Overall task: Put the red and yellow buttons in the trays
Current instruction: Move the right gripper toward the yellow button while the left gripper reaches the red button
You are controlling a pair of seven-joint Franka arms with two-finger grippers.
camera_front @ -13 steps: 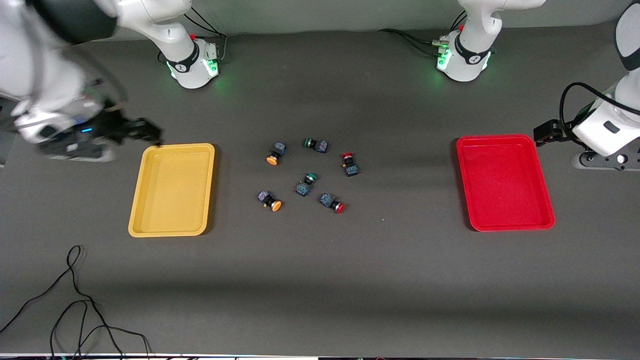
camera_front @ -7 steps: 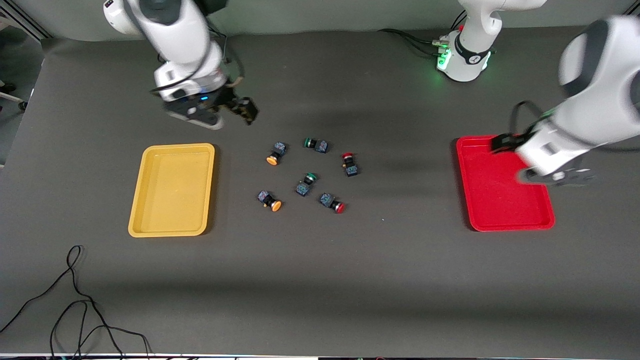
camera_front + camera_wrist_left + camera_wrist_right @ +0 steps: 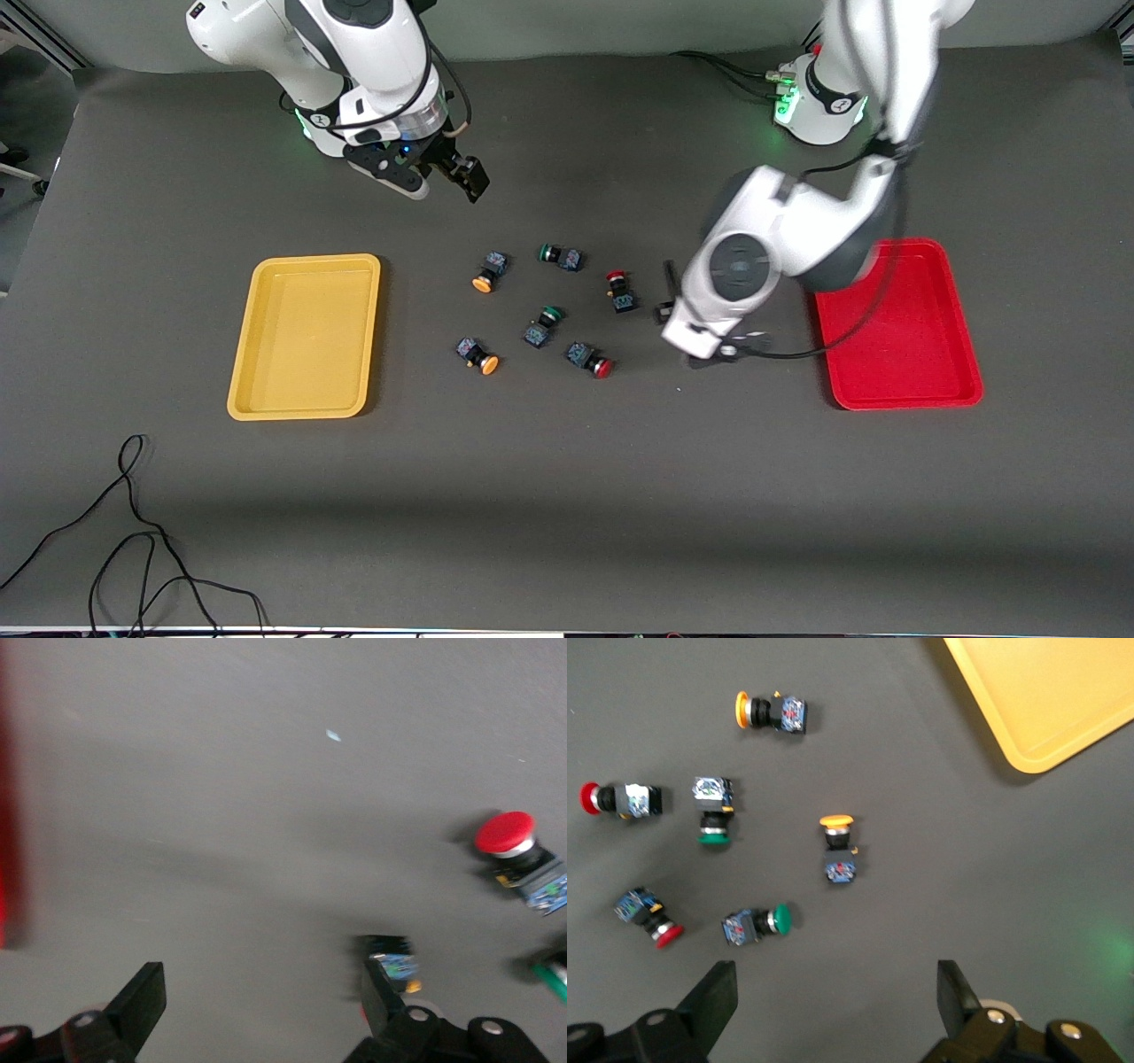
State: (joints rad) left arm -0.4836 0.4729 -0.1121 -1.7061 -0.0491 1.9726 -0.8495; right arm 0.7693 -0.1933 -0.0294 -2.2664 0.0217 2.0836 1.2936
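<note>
My left gripper (image 3: 257, 1010) and right gripper (image 3: 833, 1001), fingers spread, hover mid-table; the red and yellow buttons (image 3: 617, 291) look light and rigid, so I'd pinch their black bodies.

A dark grey bench (image 3: 567, 496) fills the view. Two green-capped switches lie on it among a loose cluster near its middle. One green switch (image 3: 559, 256) lies on its side at the cluster's edge farthest from the front camera, its cap pointing toward the right arm's end of the bench. The other green switch (image 3: 543, 325) sits nearer to the front camera, in the cluster's centre, tilted with its cap up and away from the camera. A thin black cable (image 3: 133, 532) loops across the bench in the corner nearest the camera at the right arm's end. A tiny pale speck (image 3: 679, 388) rests on the bench.
</note>
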